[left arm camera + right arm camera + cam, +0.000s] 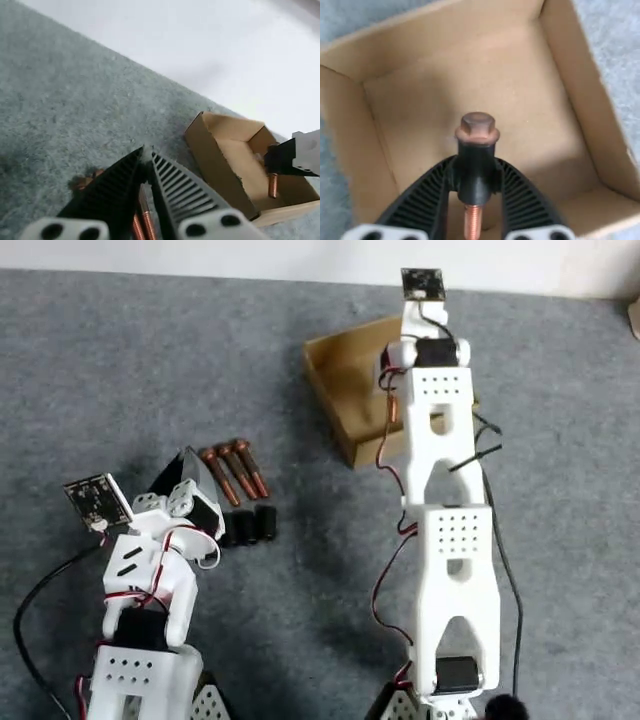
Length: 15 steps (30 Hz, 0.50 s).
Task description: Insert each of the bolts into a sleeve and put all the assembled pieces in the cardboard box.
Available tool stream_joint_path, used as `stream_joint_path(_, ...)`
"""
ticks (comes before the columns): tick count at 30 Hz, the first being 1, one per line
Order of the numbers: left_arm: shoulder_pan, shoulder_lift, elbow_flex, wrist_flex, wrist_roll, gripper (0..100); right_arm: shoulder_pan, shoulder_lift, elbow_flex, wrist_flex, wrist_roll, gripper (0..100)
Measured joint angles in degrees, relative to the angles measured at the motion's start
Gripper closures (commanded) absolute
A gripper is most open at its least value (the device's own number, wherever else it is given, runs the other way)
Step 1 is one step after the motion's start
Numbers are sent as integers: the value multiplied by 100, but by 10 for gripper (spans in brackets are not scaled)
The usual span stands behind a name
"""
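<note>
Three copper bolts (235, 470) lie side by side on the grey carpet, with a short row of black sleeves (250, 525) just in front of them. My left gripper (188, 458) sits shut beside the bolts, its fingertips (145, 152) meeting just left of the bolt heads. Over the cardboard box (345, 375), my right gripper (476, 172) is shut on a black sleeve (476, 162) with a bolt through it. The bolt's head (477, 127) is above the jaws and its thread (472, 217) hangs below. The left wrist view shows that bolt (273, 185) hanging inside the box (215, 160).
The box floor (520, 95) under the held piece is bare cardboard with walls all round. Grey carpet (150, 360) stretches open at the back left. Cables (40, 600) trail from the left arm's base.
</note>
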State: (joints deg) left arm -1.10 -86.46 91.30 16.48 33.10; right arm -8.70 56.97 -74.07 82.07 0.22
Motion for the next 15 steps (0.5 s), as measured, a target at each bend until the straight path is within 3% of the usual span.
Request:
stream_joint_path(3, 0, 0, 0, 0, -35, 994, 0, 114, -703, 448, 0, 608)
stream_joint_path(15, 0, 0, 44, 0, -308, 994, 0, 158, -1802, 1512, 0, 613)
